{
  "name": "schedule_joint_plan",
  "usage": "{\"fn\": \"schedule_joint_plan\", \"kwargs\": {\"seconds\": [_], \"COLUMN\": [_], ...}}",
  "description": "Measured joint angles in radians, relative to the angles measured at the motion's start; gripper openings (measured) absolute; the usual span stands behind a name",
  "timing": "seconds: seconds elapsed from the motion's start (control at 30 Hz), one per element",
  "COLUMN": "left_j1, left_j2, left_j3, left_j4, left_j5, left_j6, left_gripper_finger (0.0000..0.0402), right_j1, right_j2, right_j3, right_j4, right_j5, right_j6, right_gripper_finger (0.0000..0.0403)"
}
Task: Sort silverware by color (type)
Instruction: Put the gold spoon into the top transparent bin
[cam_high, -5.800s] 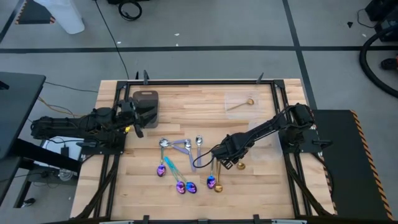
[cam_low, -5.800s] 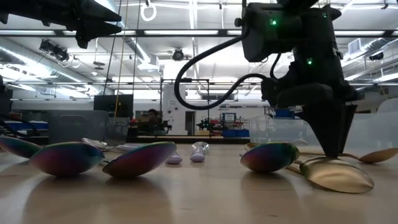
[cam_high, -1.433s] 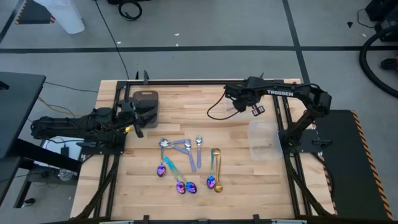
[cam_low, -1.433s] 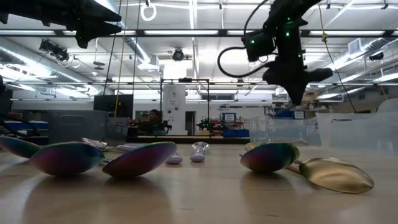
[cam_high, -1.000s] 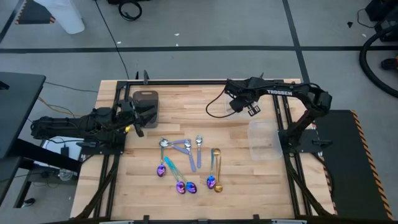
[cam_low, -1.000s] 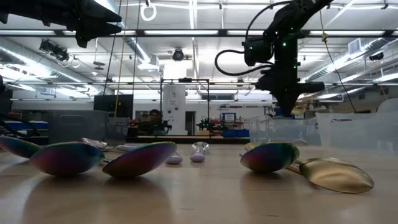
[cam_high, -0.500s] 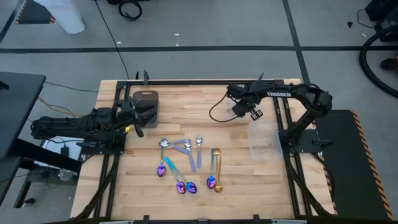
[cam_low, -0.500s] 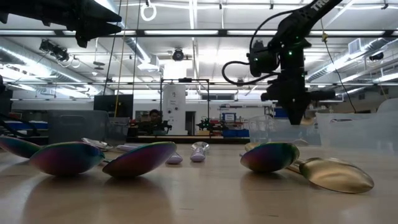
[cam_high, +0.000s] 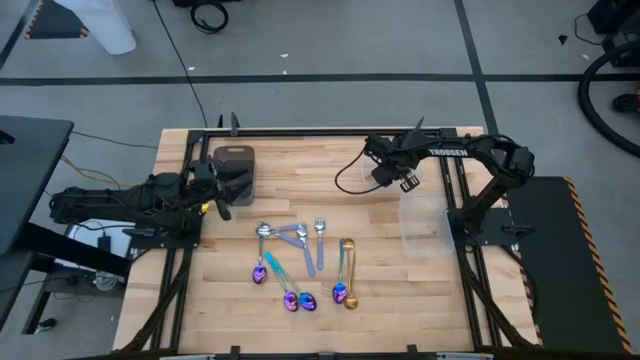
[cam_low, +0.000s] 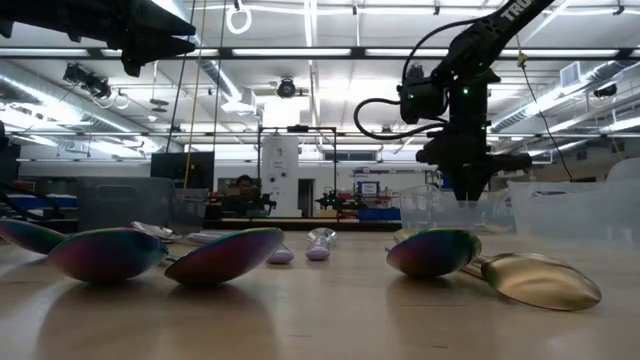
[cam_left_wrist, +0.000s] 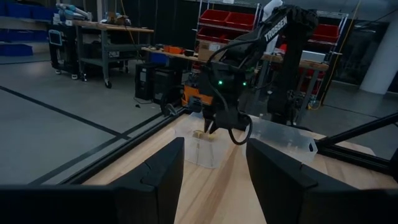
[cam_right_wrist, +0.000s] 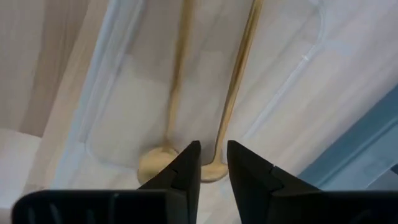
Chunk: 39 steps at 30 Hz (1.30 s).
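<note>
My right gripper (cam_high: 383, 172) points down into a clear container (cam_high: 372, 160) at the table's far right, its fingers a little apart (cam_right_wrist: 213, 163). Two gold spoons (cam_right_wrist: 177, 74) lie side by side on the container's floor. The bowl (cam_right_wrist: 212, 172) of one shows in the gap between my fingertips. More silverware lies mid-table: silver spoons (cam_high: 300, 234), purple-blue spoons (cam_high: 291, 296) and gold spoons (cam_high: 349, 262). My left gripper (cam_left_wrist: 214, 174) waits open and level at the table's left, by the dark tray (cam_high: 235, 165).
A second clear container (cam_high: 422, 226) stands near the table's right edge, just nearer than the first. A black frame rail (cam_high: 320, 131) runs along the table's far edge. In the low view, spoon bowls (cam_low: 435, 252) lie close to the camera.
My right gripper has risen a little and has moved well across the table to the clear container at the far right. One gold spoon has gone from the middle of the table into that container; the other spoons have not moved.
</note>
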Motion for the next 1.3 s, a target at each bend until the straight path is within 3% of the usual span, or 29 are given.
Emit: {"fn": "schedule_joint_plan", "kwargs": {"seconds": [0.27, 0.53, 0.73, 1.07, 1.3], "left_j1": [0.0, 0.0, 0.0, 0.0, 0.0], "left_j2": [0.0, 0.0, 0.0, 0.0, 0.0], "left_j3": [0.0, 0.0, 0.0, 0.0, 0.0], "left_j4": [-0.002, 0.0, 0.0, -0.005, -0.005], "left_j5": [0.0, 0.0, 0.0, -0.03, -0.066], "left_j6": [0.012, 0.017, 0.016, 0.018, 0.018], "left_gripper_finger": [0.0183, 0.0183, 0.0183, 0.0183, 0.0183], "right_j1": [0.033, 0.074, 0.116, 0.229, 0.308], "right_j2": [0.0, 0.0, 0.0, 0.0, 0.0], "right_j3": [0.0, 0.007, 0.049, 0.186, 0.328], "right_j4": [-0.001, 0.051, 0.029, -0.015, -0.015], "right_j5": [0.14, 0.504, 0.728, 0.733, 0.582], "right_j6": [0.122, 0.516, 0.611, 0.676, 0.867], "right_gripper_finger": [0.0106, 0.0103, 0.0103, 0.0103, 0.0103]}}
